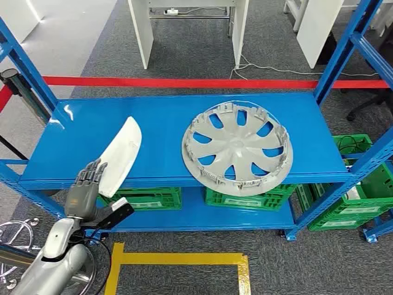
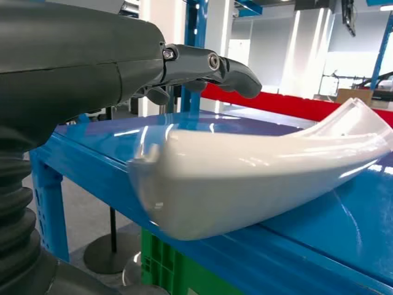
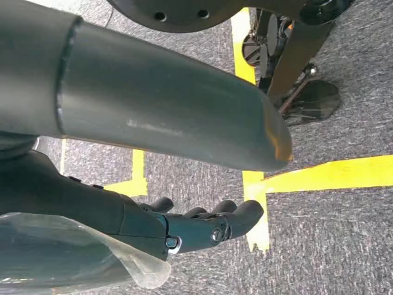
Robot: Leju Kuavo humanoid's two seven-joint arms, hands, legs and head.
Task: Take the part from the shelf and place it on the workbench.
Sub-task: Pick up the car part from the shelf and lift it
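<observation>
A white curved plastic part (image 1: 121,153) lies on the left of the blue shelf (image 1: 162,117), its near end jutting over the front edge. My left hand (image 1: 88,183) is at that near end, fingers stretched out and apart. In the left wrist view the fingers (image 2: 209,64) hover just above the white part (image 2: 260,178) without closing on it. A silver wheel cover (image 1: 237,147) lies flat on the middle of the shelf, its rim over the front edge. My right hand (image 3: 204,224) hangs over the carpet with its fingers loosely extended, holding nothing.
Green crates (image 1: 143,198) stand on the lower shelf board, and more (image 1: 352,203) to the right. Blue uprights (image 1: 341,55) frame the rack. A red barrier belt runs in the air behind it; yellow tape (image 1: 185,258) marks the carpet in front. White table legs (image 1: 141,31) stand beyond.
</observation>
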